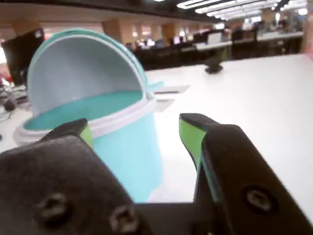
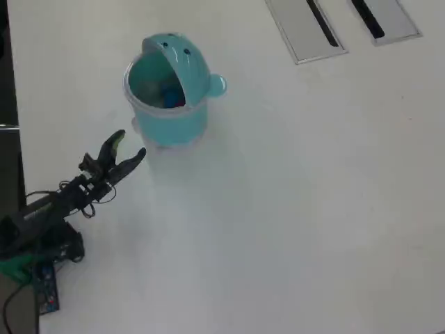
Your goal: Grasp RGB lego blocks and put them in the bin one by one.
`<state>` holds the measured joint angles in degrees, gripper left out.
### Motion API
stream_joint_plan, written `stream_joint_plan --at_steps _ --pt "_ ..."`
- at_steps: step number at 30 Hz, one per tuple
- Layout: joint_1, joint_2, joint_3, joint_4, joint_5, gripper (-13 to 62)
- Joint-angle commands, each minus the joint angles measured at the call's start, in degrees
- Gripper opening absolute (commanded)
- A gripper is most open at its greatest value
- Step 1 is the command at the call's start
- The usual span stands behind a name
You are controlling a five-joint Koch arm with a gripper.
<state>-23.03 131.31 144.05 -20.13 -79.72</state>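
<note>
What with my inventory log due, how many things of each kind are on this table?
Teal bin: 1
Blue block, inside the bin: 1
Grey slotted panels: 2
Arm with open claw: 1
Total: 5

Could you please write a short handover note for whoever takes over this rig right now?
Gripper: open and empty, just short of the bin in the overhead view.
Bin: upright on the white table, lid tipped back, mouth open.
Blocks: something blue shows inside the bin; other colours cannot be made out. No blocks are visible on the table.
Left: check the bin's contents; possibly nothing remains.
</note>
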Motion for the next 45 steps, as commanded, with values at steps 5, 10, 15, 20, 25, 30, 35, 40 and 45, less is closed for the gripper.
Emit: stream_joint_plan --at_steps 5,10,15,20,25,30,35,40,45 --pt "5.27 4.13 0.44 -7.82 7.29 33.2" --pt "7.38 4.13 3.52 -10.55 11.6 33.2" --pt "8.88 4.13 6.77 -12.57 14.5 33.2" --pt "10.37 4.13 9.76 -14.59 16.79 33.2" --pt "12.66 4.13 14.24 -19.16 19.95 33.2" --pt "15.12 4.13 18.9 -23.03 23.47 33.1" --pt "16.7 4.04 23.73 -26.63 26.89 33.1" --pt "17.67 4.04 27.69 -29.53 29.18 33.1" --pt "18.02 3.96 31.82 -32.26 31.29 33.1"
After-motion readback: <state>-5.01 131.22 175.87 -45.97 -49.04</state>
